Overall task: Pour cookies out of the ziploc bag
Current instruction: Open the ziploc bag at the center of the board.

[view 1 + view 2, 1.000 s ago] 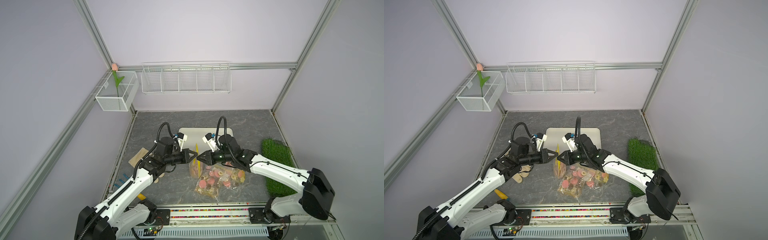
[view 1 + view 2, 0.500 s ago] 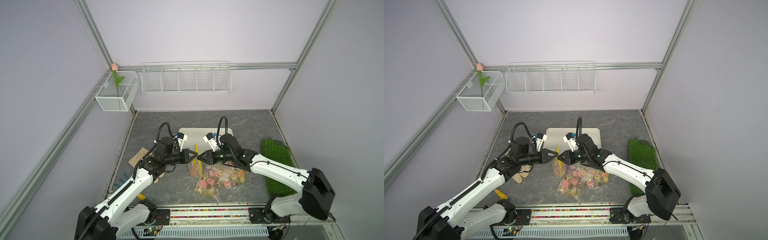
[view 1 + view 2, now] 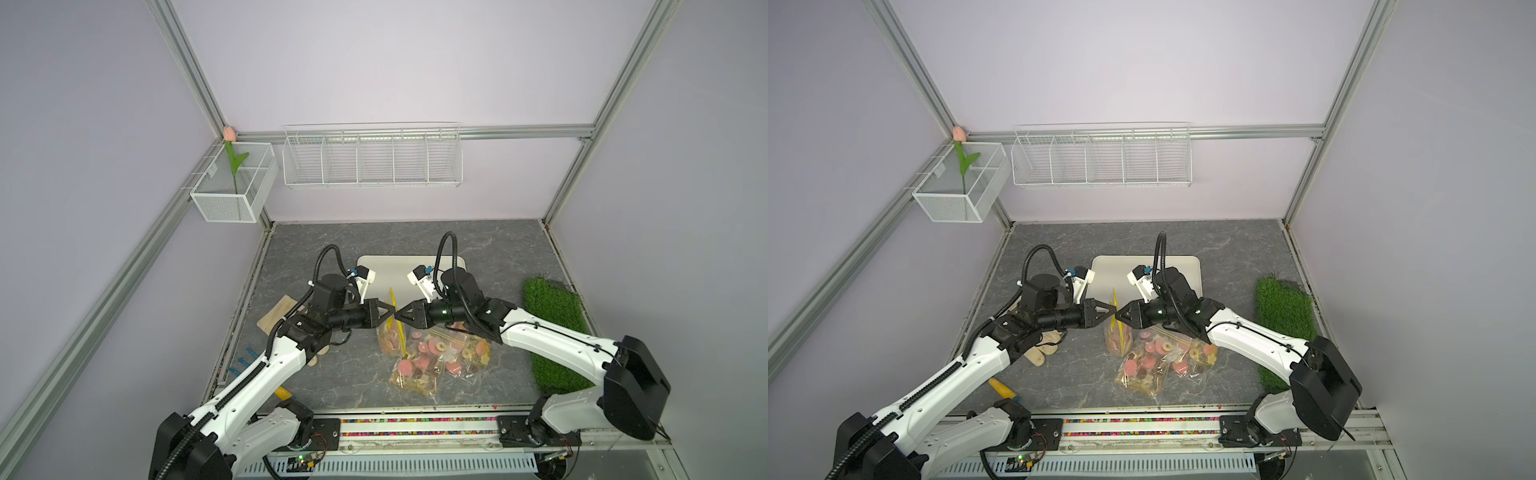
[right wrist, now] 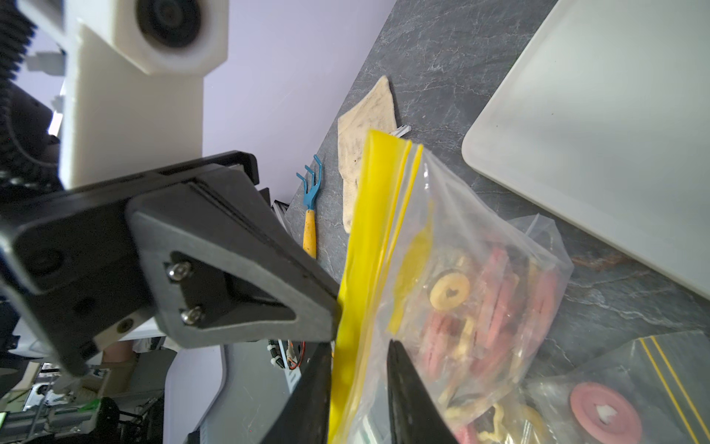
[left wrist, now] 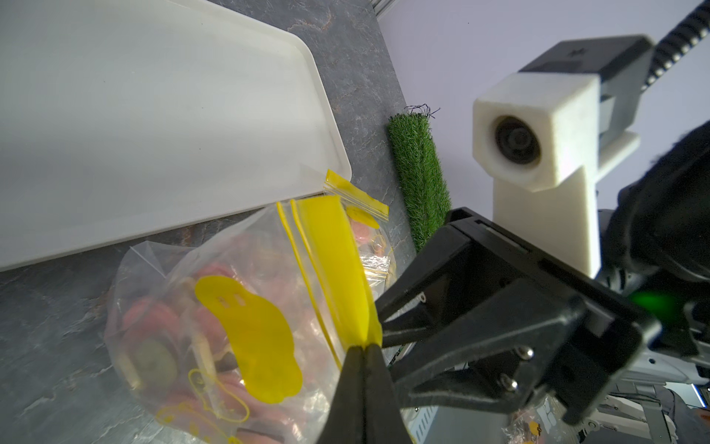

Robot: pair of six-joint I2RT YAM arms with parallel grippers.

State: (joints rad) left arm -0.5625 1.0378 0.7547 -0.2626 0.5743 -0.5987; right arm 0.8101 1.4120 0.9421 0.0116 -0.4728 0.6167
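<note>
The clear ziploc bag (image 3: 390,332) (image 3: 1115,330) stands upright on the grey table, just in front of the white tray (image 3: 395,270). Its yellow zip strip (image 5: 334,261) (image 4: 372,230) points up. Pink, beige and dark cookies (image 4: 495,292) fill it. My left gripper (image 3: 390,318) (image 5: 363,348) is shut on the strip's edge. My right gripper (image 3: 399,316) (image 4: 359,346) faces it tip to tip. Its jaws stand apart around the strip, one finger against the plastic and the other clear of it. More small bags of cookies (image 3: 436,357) lie flat beside the standing bag.
A green turf mat (image 3: 552,328) lies at the right edge. A beige board (image 3: 278,316) and a small blue-and-yellow rake (image 4: 311,207) lie under and behind my left arm. Two white wire baskets (image 3: 374,158) hang on the walls, one at the back and one on the left.
My right gripper's jaws have parted a little around the yellow strip. Both arms and the bag stay almost where they were.
</note>
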